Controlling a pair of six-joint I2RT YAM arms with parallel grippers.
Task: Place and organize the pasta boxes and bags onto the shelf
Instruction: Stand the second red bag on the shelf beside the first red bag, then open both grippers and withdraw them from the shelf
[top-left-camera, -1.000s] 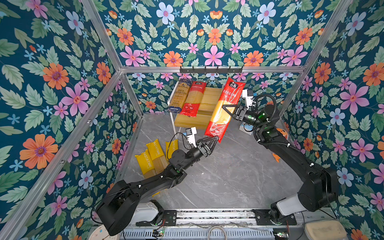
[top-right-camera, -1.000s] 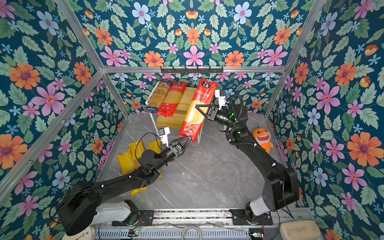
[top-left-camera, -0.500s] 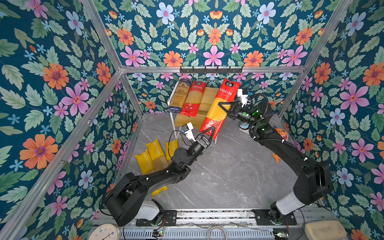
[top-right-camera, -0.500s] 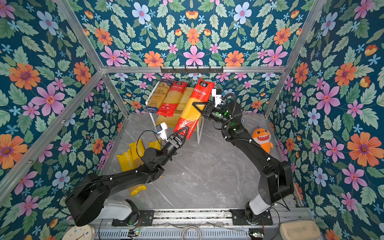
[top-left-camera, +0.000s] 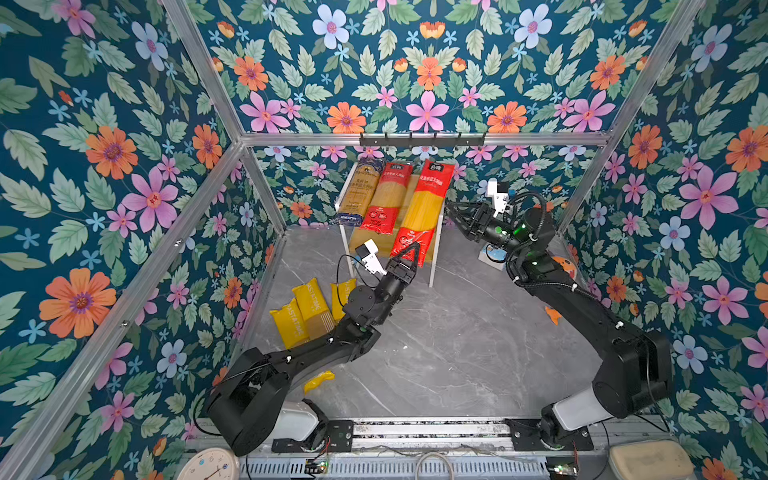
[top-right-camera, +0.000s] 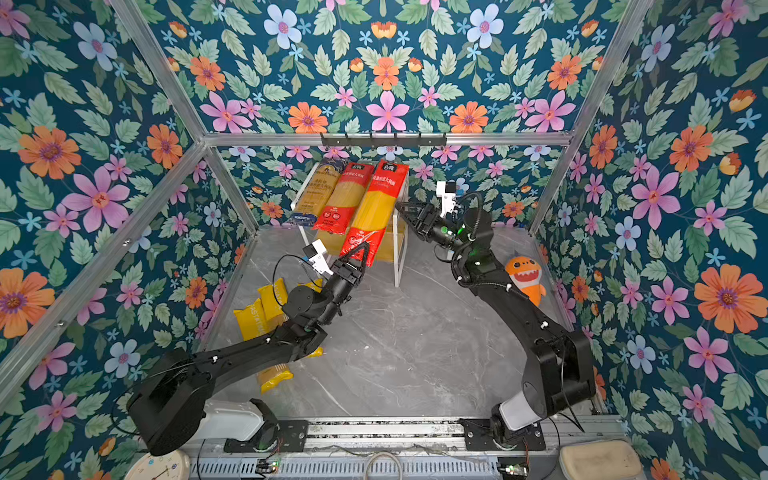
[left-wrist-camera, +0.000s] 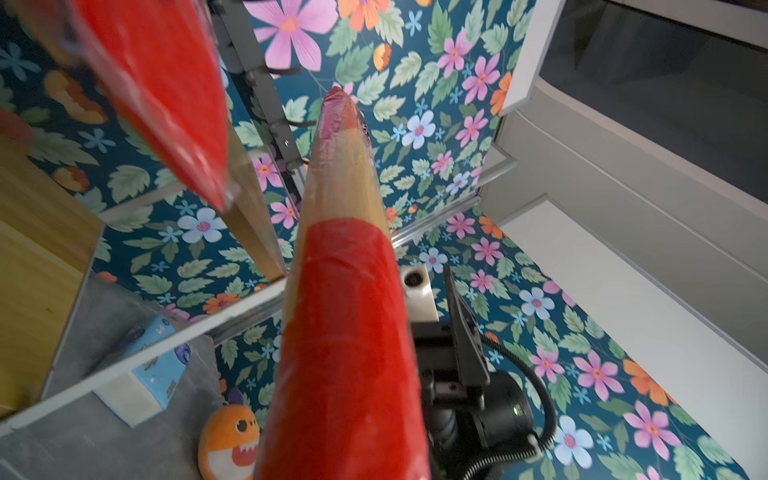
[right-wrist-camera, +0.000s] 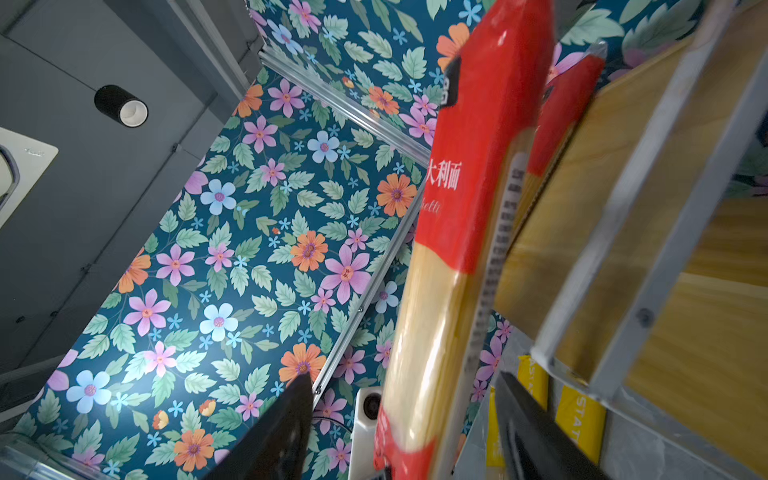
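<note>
Red pack: the long red pack (top-left-camera: 424, 208) is held slanted above the shelf (top-left-camera: 433, 266), at the right end of the row. Its lower end reaches further down than its neighbours'.
Left gripper: your left gripper (top-left-camera: 409, 254) is pinched on that lower end, and its wrist view looks straight up the pack's length.
Right gripper: your right gripper (top-left-camera: 453, 214) stands just beside the pack's right edge, fingers (right-wrist-camera: 286, 415) spread wide and clear of the wrapper.
Row on the shelf: a navy pack (top-left-camera: 360, 191) and a second red pack (top-left-camera: 386, 199) lie side by side to its left.
Counter: three yellow packs (top-left-camera: 309, 305) lie on the grey counter (top-left-camera: 457, 353) near the left wall, partly under your left arm.
</note>
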